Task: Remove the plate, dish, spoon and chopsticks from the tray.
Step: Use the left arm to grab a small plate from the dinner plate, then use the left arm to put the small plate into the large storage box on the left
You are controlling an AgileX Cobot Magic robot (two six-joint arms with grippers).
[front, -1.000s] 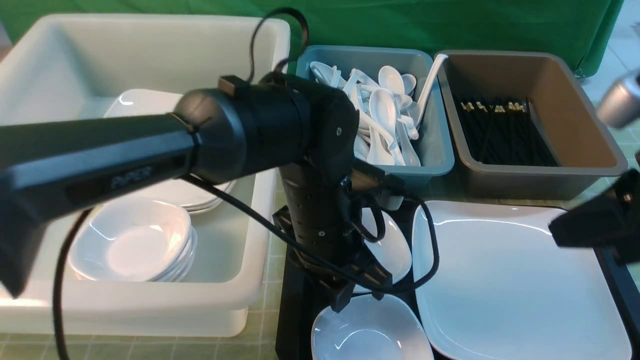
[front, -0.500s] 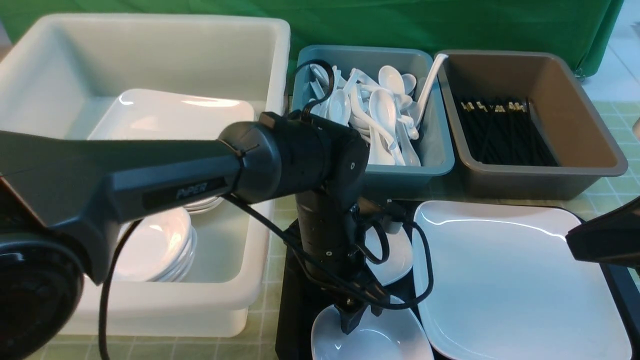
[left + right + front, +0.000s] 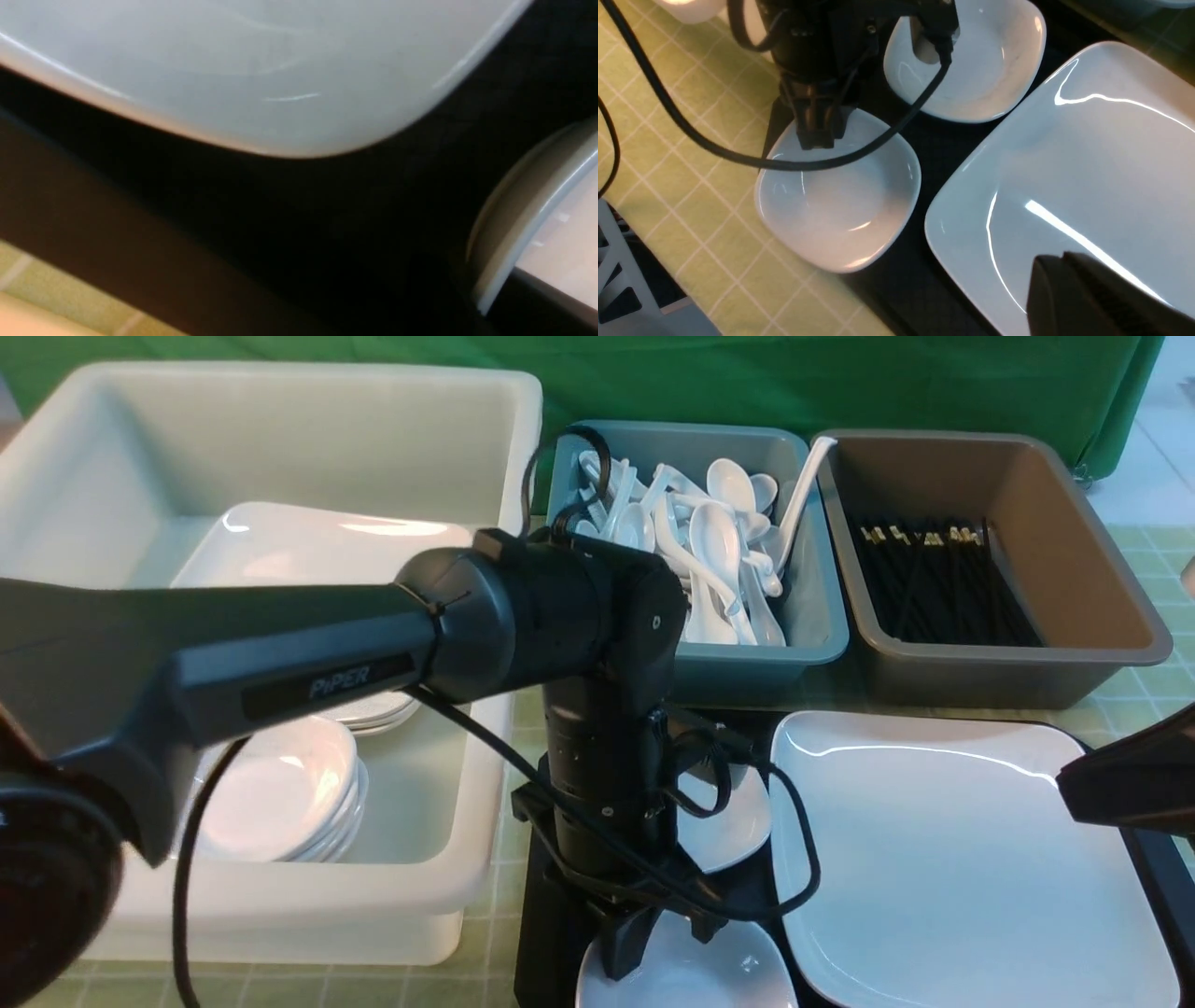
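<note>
**While the left hand sits on the near dish: dish pickup is the step in hand**

Left hand (image 3: 817, 135) points straight down, with its tips at the rim of the dish (image 3: 840, 205). From the right wrist view the tips read as one dark block. I can't tell whether they are clamped on the rim or only touching it. Its own wrist camera shows mostly white glaze and black tray, with a dark fingertip at lower right.

The dish is directly under the hand, at a corner of the tray (image 3: 901, 289). It is small, deep, glossy white, rounded-square and empty.

A second dish (image 3: 985, 70) of the same type sits just beyond the hand. The plate (image 3: 943, 859) lies to the hand's right, near the dish but apart from it. It is big, shallow-rimmed and bare.

Right hand (image 3: 1069, 775) is further right over the plate, fingers together, nothing in it.

Spoons (image 3: 719, 541) and chopsticks (image 3: 943, 583) sit in bins well beyond the hand; none show on the tray.

Next move, my read:
- Confirm the pinch.
- Lift straight up clear of the tray rim.
- Swing left to the white tub (image 3: 448, 859).

The glazed rim looks slick and a one-sided grip will tilt the dish, so go slow.
</note>
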